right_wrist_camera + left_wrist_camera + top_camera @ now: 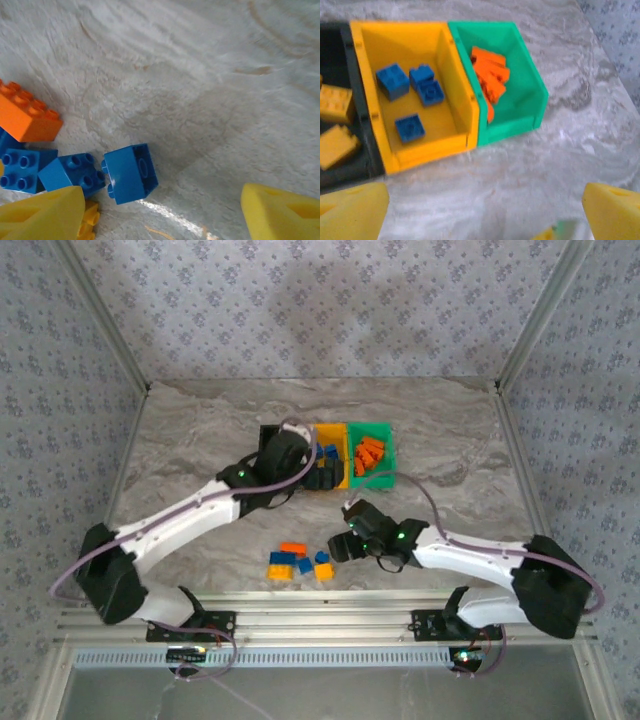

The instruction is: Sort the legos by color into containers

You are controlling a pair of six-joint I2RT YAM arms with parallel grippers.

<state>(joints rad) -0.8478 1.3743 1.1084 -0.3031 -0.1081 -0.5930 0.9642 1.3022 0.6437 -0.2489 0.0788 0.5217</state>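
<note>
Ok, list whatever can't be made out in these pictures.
Black plastic bin: the left wrist view's left edge cuts it; in top view the left arm covers most of it. Count of yellow-orange bricks inside can't be told.
Red-orange bricks in the green plastic bin: piled and blurred, uncountable.
Loose bricks on the marbled table: too small in top view; the right wrist view's left edge and a yellow finger of the right gripper hide some.

Marbled grey table (200,430), floral-patterned walls (300,300) around.

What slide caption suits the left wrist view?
Left gripper open; blue legos in yellow bin, orange legos in green bin, yellow legos in black bin.
</note>
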